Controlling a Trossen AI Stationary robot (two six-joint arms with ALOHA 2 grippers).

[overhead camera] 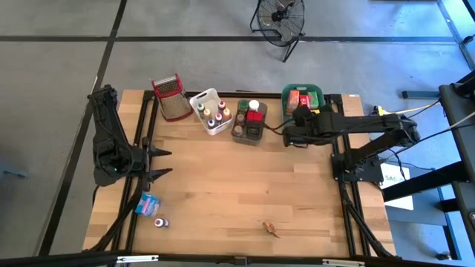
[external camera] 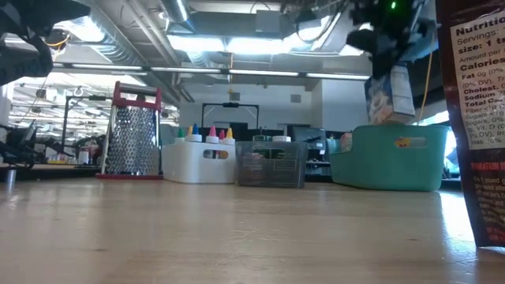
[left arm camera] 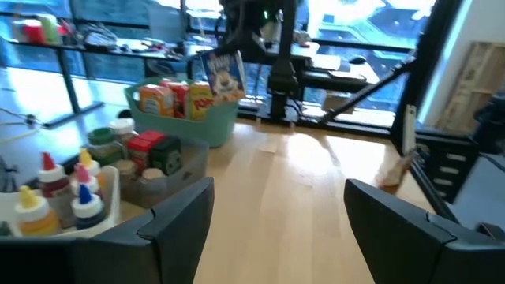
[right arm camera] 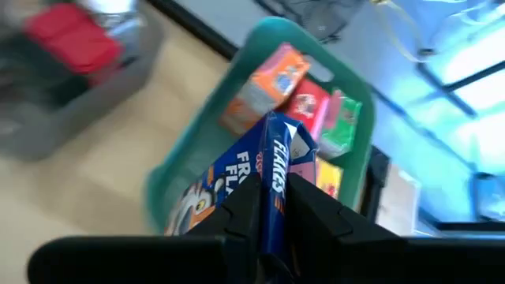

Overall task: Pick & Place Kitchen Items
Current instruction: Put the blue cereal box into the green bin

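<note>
The blue cereal box (right arm camera: pixel 260 185) is pinched between the two fingers of the right gripper (right arm camera: pixel 272 207). It hangs in the air just above the near edge of the green tub (right arm camera: pixel 237 102), not touching it. In the low view the box (external camera: pixel 388 95) is higher than the tub's rim (external camera: pixel 394 158). Inside the tub stand more small boxes: an orange one (right arm camera: pixel 272 79), a red one (right arm camera: pixel 308 102) and a green one (right arm camera: pixel 341 126).

Next to the green tub is a clear bin (overhead camera: pixel 249 126) with jars and a red box in it. Then comes a white tub (overhead camera: pixel 211 111) full of little bottles with coloured caps. A metal grater (overhead camera: pixel 171 98) with a red top stands past that.

The left gripper (overhead camera: pixel 159 162) waits at the left side of the table, fingers spread apart and holding nothing. Near it on the wood lie a small blue packet (overhead camera: pixel 149 204) and a tiny bottle (overhead camera: pixel 161 222). A small orange thing (overhead camera: pixel 272 228) lies near the front edge.
</note>
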